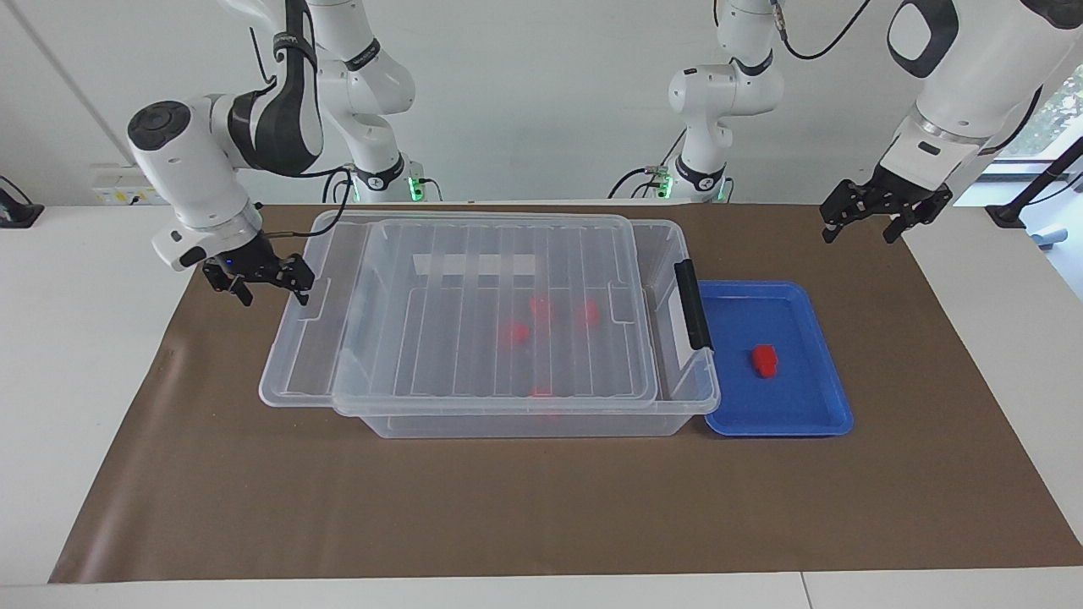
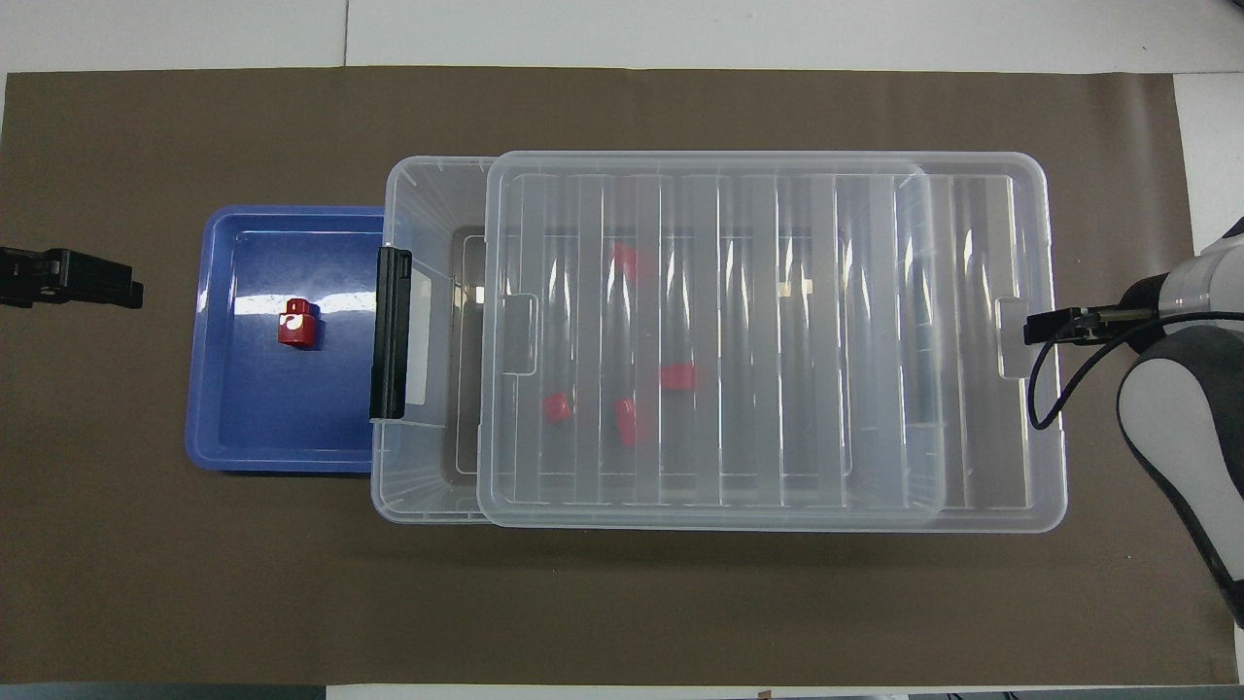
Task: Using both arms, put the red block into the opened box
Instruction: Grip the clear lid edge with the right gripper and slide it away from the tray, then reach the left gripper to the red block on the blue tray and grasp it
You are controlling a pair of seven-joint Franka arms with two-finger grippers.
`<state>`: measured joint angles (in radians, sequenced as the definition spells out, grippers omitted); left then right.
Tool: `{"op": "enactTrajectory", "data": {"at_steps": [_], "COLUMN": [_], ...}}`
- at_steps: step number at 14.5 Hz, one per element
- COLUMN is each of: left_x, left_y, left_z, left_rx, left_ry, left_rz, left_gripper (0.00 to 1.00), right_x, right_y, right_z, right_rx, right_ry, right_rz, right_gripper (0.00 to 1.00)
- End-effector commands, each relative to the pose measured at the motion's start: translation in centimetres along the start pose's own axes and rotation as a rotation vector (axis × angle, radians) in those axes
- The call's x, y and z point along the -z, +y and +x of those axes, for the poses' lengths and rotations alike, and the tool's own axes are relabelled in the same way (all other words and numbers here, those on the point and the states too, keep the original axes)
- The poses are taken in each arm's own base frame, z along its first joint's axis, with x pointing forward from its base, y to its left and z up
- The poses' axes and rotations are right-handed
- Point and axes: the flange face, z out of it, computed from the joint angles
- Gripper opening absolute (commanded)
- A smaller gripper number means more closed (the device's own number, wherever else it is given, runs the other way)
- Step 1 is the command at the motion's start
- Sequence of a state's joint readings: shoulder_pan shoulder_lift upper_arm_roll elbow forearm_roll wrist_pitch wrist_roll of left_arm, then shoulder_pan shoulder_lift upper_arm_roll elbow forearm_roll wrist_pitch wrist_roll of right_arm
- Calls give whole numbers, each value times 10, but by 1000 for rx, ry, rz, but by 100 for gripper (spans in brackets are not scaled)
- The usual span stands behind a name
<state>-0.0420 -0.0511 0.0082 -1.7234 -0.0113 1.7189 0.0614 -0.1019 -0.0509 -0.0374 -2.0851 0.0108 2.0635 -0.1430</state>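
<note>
Brown paper covers the white table (image 1: 101, 355), and all the things stand on it. On the shallow blue tray (image 1: 812, 423) lies the red block (image 1: 764, 359). Its long axis runs between the robots' end of the table and the end away from them, and in the overhead view its narrower stepped end points away from the robots. The tray touches the clear box (image 1: 525, 423) at the end toward the left arm, where a black latch (image 1: 692, 304) stands on the box.

The left hand (image 1: 856, 227) hangs in the air over the paper beside the outer side of the tray, well apart from the block. Its fingers stand apart and hold nothing.

The right hand (image 1: 272, 286) is at the other end of the box, far from the block. Its fingers are spread at the edge of the ribbed lid (image 1: 474, 338), which lies shifted toward the right arm's end and overhangs the box there, so a strip of the box beside the latch is uncovered. The fingers do not grip the lid. Four more red blocks (image 1: 513, 331) show through the lid inside the box.
</note>
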Motion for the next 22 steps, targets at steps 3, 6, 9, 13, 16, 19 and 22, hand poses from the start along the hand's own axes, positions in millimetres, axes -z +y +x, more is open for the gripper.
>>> {"op": "enactTrajectory", "data": {"at_steps": [3, 6, 9, 13, 16, 19, 22], "left_x": [-51, -95, -146, -213, -242, -266, -286], "left_y": [3, 3, 12, 26, 27, 27, 28], "left_z": [-17, -19, -9, -1, -6, -6, -3], "left_rx": [-26, -28, -47, -69, -71, -71, -60], "left_ry": [27, 56, 29, 47, 64, 69, 86], "left_rz": [22, 23, 21, 19, 19, 19, 18], "left_gripper": [100, 100, 100, 100, 100, 100, 100], "right_x": [-1, 0, 3, 7, 7, 7, 7], "right_y": [35, 57, 75, 91, 91, 96, 97], "right_z": [-4, -8, -12, -14, -14, -15, -16], "right_rx": [45, 77, 98, 109, 107, 101, 112], "right_ry": [18, 25, 34, 41, 40, 41, 41], "right_rz": [0, -10, -14, -21, -20, -21, -21], "right_gripper": [100, 100, 100, 100, 100, 100, 100]}}
